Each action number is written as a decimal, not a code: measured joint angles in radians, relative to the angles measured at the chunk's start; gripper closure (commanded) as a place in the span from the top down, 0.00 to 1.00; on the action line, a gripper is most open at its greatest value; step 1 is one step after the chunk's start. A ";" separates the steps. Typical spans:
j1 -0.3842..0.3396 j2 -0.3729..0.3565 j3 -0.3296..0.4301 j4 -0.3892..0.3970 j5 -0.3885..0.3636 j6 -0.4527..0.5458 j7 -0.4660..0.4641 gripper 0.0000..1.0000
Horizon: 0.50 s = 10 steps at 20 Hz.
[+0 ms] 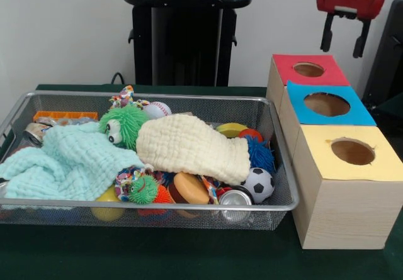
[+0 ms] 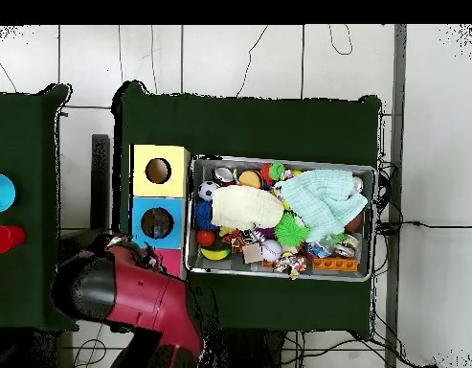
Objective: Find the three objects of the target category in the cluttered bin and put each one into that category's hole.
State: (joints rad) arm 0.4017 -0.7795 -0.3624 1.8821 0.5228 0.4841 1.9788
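Note:
The wire-mesh bin (image 1: 145,205) sits left of centre on the green table, heaped with toys and cloths; it also shows in the overhead view (image 2: 278,160). See-through plastic, perhaps a bottle, shows by the orange crate, partly under the mint cloth; any more is hidden under the clutter. The blue-panelled hole (image 1: 327,104) is the middle of three wooden boxes right of the bin, and it shows in the overhead view too (image 2: 157,223). My gripper (image 1: 344,44) hangs high above and behind the red-panelled box, open and empty, its two black fingers apart.
A red-panelled hole (image 1: 308,69) lies behind the blue one and a yellow-panelled hole (image 1: 352,151) in front. A mint cloth (image 1: 63,160) and a cream cloth (image 1: 189,148) cover much of the bin. A soccer ball (image 1: 258,184), a silver can (image 1: 235,198) and a baseball (image 1: 157,109) show.

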 measured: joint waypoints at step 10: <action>-0.195 -0.056 0.011 0.004 -0.073 0.000 0.000 1.00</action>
State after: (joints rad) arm 0.2063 -0.8358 -0.3514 1.8864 0.4498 0.4839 1.9788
